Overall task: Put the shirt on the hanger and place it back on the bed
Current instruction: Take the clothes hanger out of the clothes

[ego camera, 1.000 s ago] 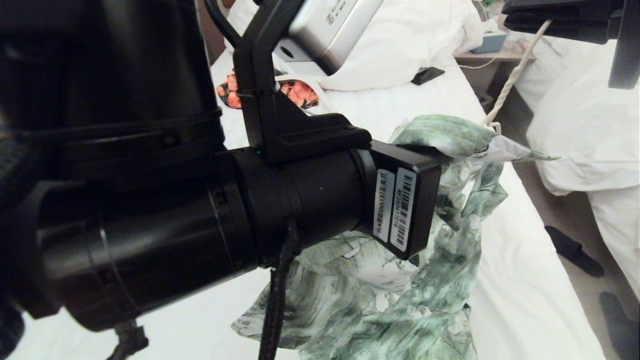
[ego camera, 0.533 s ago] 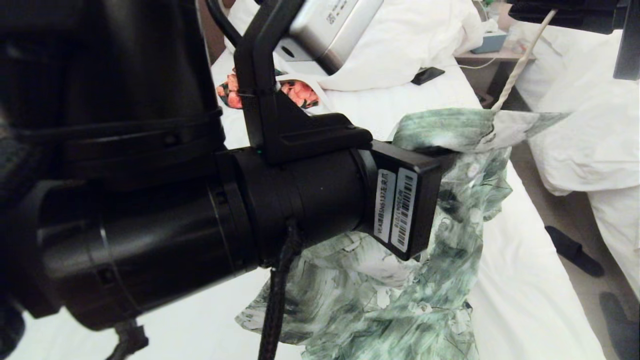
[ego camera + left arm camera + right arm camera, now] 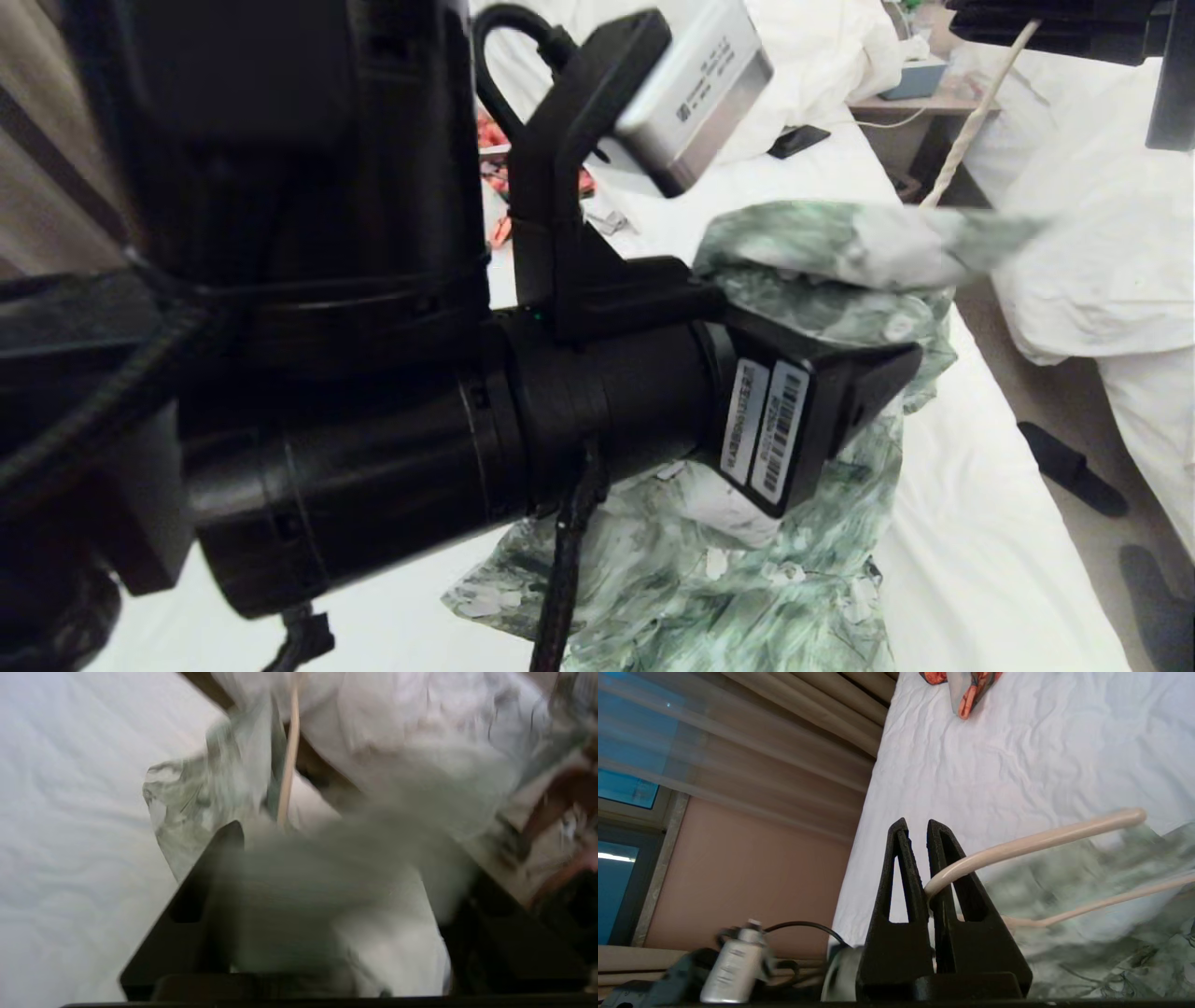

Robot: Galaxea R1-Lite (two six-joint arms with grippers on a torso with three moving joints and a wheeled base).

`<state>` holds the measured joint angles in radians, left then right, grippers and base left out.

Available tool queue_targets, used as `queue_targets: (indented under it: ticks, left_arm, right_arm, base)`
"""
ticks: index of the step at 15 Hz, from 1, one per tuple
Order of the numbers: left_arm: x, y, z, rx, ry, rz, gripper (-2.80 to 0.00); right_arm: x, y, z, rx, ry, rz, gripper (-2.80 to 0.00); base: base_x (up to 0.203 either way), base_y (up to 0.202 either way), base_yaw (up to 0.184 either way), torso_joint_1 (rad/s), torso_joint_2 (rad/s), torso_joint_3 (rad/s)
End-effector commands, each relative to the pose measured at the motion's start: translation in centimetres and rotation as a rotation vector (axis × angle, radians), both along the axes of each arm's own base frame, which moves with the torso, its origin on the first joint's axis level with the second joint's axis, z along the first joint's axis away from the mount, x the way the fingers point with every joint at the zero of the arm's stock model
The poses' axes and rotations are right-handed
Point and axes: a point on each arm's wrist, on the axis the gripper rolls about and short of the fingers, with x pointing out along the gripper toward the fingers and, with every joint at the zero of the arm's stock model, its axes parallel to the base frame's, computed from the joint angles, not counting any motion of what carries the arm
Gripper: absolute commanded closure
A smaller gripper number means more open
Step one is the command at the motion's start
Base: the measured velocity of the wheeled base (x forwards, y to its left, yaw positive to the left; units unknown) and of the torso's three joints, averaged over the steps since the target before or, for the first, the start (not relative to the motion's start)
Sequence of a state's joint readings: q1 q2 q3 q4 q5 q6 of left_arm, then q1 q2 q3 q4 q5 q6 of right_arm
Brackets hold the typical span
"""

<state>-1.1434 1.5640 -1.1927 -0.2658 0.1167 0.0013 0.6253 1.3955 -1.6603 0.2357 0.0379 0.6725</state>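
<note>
Shirt (image 3: 803, 551), short-sleeved, pale and dark green leafy print with white flowers: being held raised above the white-sheeted bed (image 3: 980, 523), its lower folds trailing down toward the sheet near the bed's right edge. One upper part is being stretched out toward the robot's right, draped over one end of the thin cream-coloured wire-like hanger (image 3: 1031, 842)

Hanger: being gripped at the bend of its rod by the right gripper (image 3: 923, 833), whose two black pointed fingers are being pressed nearly together on it. Its rods are being run away from that gripper into the cloth, so the long axis is being kept slanting from high on the right down toward the shirt's middle

Left gripper (image 3: 327, 858): being kept low and central, against the fabric. How far it is parted, and whether cloth is being pinched, cannot be told, since the shirt is partly covering it

Governing relation: the undressed cloth is being judged to lie below and left of the hanger's covered end, nearer the left arm. The remaining shoulder is being judged reachable by drawing fabric along the rod's slant
</note>
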Motion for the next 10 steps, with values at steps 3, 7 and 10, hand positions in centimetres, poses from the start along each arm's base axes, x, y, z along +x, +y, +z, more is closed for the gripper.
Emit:
queue_targets:
  ticks: [3, 7, 10]
  left_arm:
    - [-0.9, 0.7, -0.3, 0.063, 0.026, -0.02, -2.8]
    - [-1.2, 1.1, -0.4, 0.13, 0.054, -0.017, -2.8]
    - [-0.5, 1.7, -3.0, 0.246, 0.109, 0.023, -2.8]
  right_arm:
    - [0.1, 0.1, -0.1, -0.021, -0.011, -0.002, 0.0]
    - [-0.1, -0.1, 0.2, -0.014, -0.023, -0.009, 0.0]
    - [-0.5, -0.5, 0.5, -0.023, -0.051, -0.015, 0.0]
  base:
    - [0.0, 0.0, 0.0, 0.0, 0.0, 0.0]
    - [0.0, 0.0, 0.0, 0.0, 0.0, 0.0]
    - [0.0, 0.0, 0.0, 0.0, 0.0, 0.0]
